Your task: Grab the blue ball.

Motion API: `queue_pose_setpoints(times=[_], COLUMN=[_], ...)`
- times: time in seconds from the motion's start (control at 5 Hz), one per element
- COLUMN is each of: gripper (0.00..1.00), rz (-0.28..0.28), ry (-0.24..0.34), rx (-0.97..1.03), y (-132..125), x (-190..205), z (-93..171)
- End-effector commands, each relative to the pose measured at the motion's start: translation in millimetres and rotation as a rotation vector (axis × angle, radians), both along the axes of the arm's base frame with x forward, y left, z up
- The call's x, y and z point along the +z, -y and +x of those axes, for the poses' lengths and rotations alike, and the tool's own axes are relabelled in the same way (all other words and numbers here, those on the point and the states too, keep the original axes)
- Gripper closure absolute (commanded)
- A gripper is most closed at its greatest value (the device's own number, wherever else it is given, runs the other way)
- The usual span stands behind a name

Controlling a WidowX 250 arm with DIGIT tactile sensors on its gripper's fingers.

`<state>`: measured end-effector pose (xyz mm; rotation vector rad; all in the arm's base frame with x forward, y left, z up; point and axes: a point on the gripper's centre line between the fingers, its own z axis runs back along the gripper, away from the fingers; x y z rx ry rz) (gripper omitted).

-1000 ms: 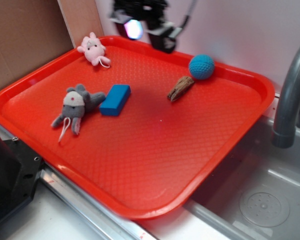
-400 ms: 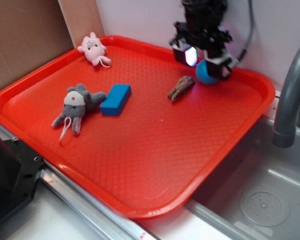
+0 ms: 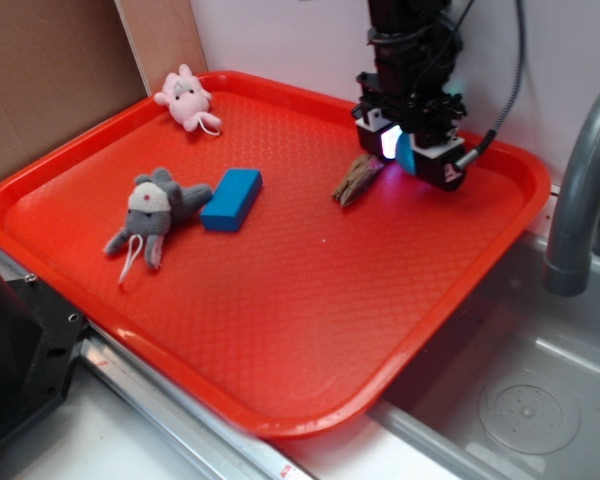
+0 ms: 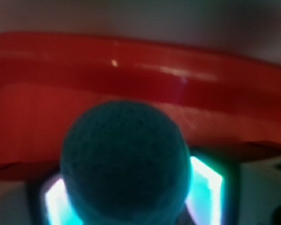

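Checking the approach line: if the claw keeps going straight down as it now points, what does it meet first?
Probably the blue ball, already between the claw's fingers; just beneath lies the red tray.

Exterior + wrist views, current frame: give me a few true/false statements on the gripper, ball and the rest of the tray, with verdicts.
1. The gripper is down around the blue ball, with a finger on each side of it. True.
2. The blue block lies beside the grey plush. True.
3. The pink plush sits in the tray's near corner. False: it lies at the far left corner of the red tray.
4. The brown wood piece is on the ball's right in the exterior view. False: it lies just left of the gripper.
5. The ball is in the sink. False: it is on the tray, near the back rim.
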<state>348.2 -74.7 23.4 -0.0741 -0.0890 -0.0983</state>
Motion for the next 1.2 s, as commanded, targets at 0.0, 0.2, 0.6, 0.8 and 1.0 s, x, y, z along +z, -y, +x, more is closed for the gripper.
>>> queue_pose_setpoints(times=[0.0, 0.2, 0.6, 0.8, 1.0], gripper=[1.00, 1.00, 1.00, 1.00, 1.00], rz=[-0.006, -0.001, 0.036, 0.022, 0.044], ry=[0.160, 0.239, 0.053, 0.002, 0.002], rx=[0.003, 0.088, 0.166, 0.136, 0.124], y=[-6, -32, -75, -73, -65], x=[57, 106, 186, 199, 197], z=[-12, -51, -111, -133, -137])
